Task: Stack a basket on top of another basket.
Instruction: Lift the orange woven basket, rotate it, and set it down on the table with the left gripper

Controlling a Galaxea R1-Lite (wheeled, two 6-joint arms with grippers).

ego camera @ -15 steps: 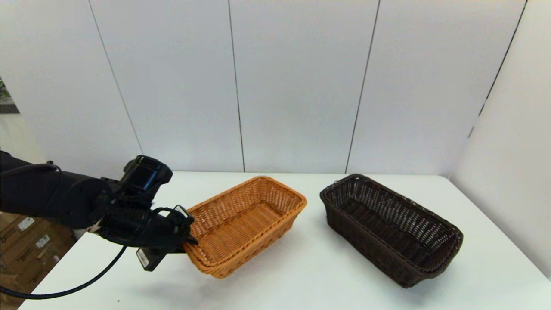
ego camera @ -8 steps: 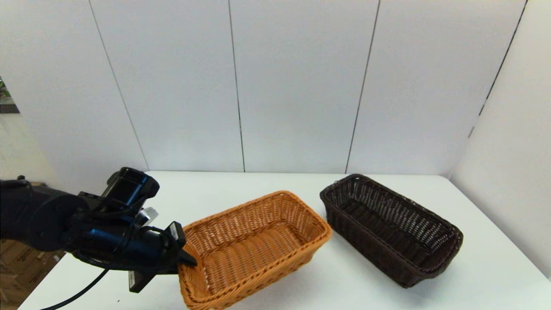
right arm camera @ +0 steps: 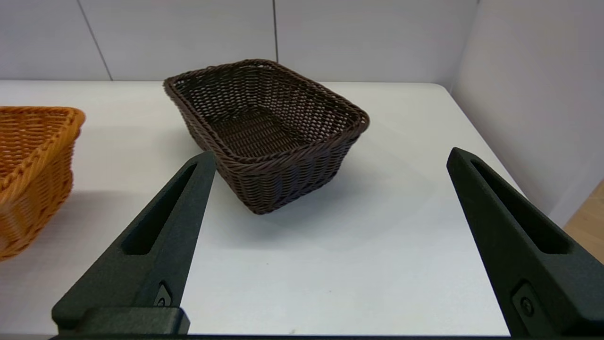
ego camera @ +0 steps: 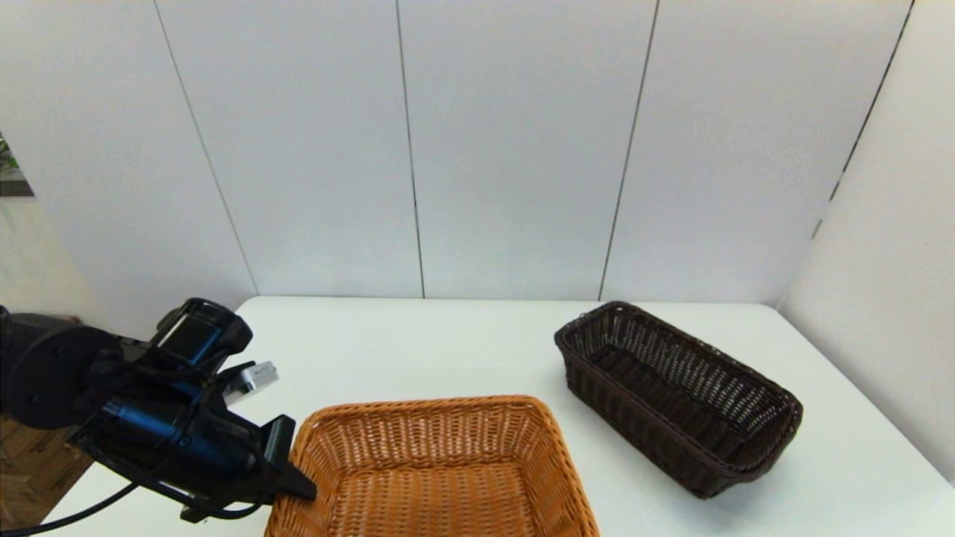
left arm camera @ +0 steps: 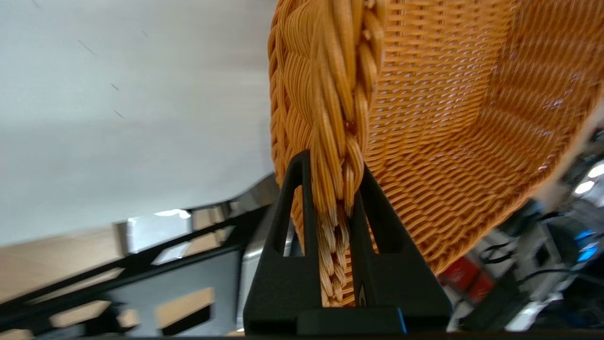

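The dark brown basket [ego camera: 675,395] stands on the white table at the right, also seen in the right wrist view [right arm camera: 264,123]. The orange-tan basket [ego camera: 440,470] rests on the table at the near edge, its near end cut off by the frame. My left gripper [ego camera: 298,488] is shut on the braided rim of that basket's left end, and the left wrist view shows both fingers clamping the rim [left arm camera: 330,163] of the orange-tan basket [left arm camera: 448,118]. My right gripper [right arm camera: 330,156] is open and empty, on the near side of the dark basket, outside the head view.
The white table [ego camera: 448,350] meets grey wall panels at the back and right. Cardboard boxes [ego camera: 30,462] lie on the floor past the table's left edge. In the right wrist view, the orange-tan basket's corner [right arm camera: 33,160] shows off to the dark basket's side.
My left arm has drawn back toward the near table edge, pulling the orange-tan basket nearer and turning it. The dark brown basket has not moved.
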